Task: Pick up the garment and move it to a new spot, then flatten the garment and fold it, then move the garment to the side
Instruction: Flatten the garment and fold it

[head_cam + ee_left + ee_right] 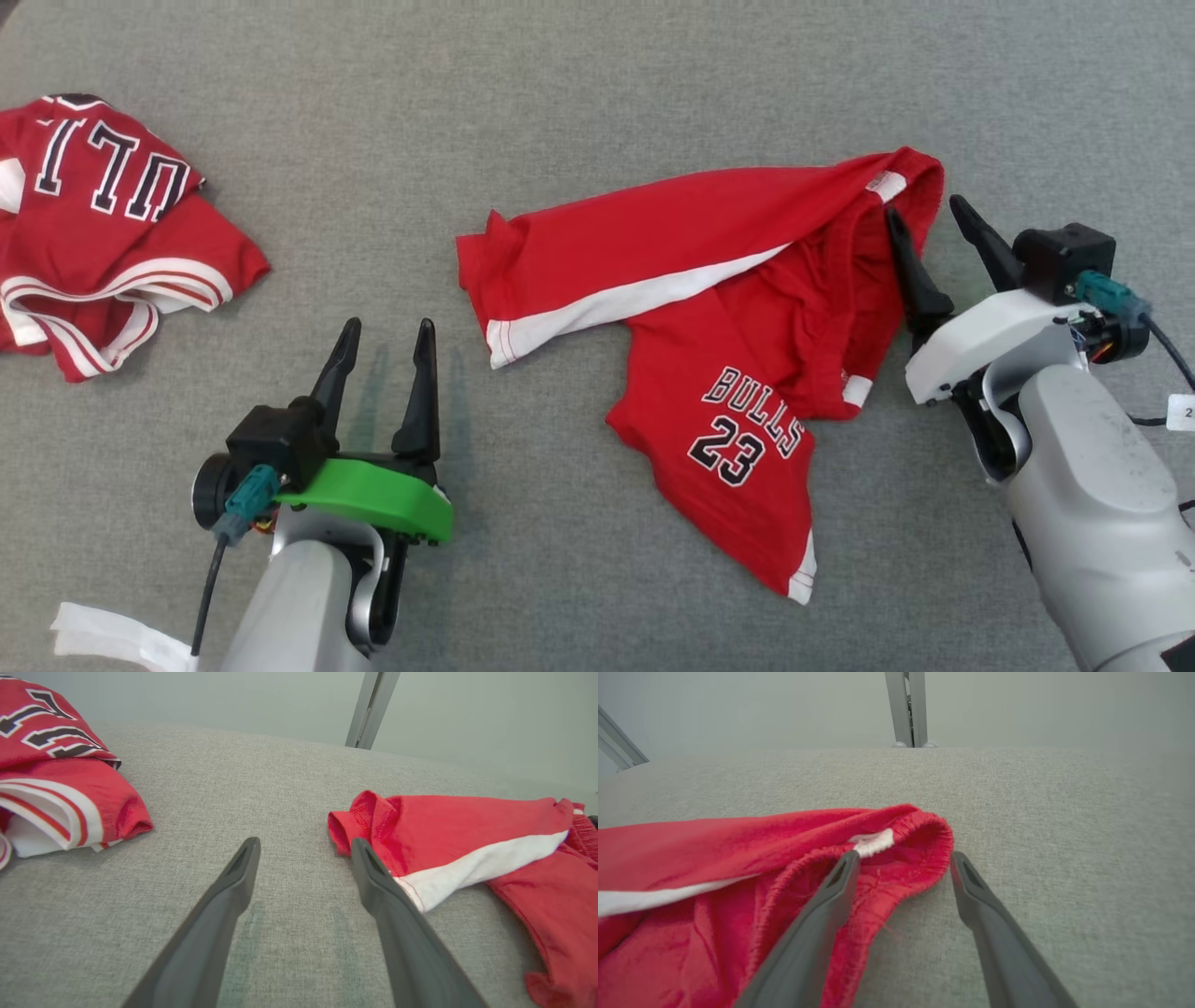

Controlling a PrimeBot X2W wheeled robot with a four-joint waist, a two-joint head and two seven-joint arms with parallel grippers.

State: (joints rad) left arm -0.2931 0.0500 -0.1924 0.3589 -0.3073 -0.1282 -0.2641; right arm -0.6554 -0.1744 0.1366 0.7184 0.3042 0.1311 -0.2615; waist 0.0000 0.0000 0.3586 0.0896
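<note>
Red shorts lie crumpled near the middle of a grey fabric tabletop, one leg thrown out flat with a white stripe along it, the other showing "BULLS 23" in black and white. The right claw stands wide at the shorts' elastic waistband. One finger lies over the red cloth and the other finger is over bare tabletop just beside it, so the waistband's corner sits between them with nothing gripped. The left claw is also spread wide and holds nothing. It hovers over the tabletop on the opposite side of the shorts, near the hem of the outstretched leg. A red jersey with white trim lies bunched well apart from the shorts, beyond the left claw.
</note>
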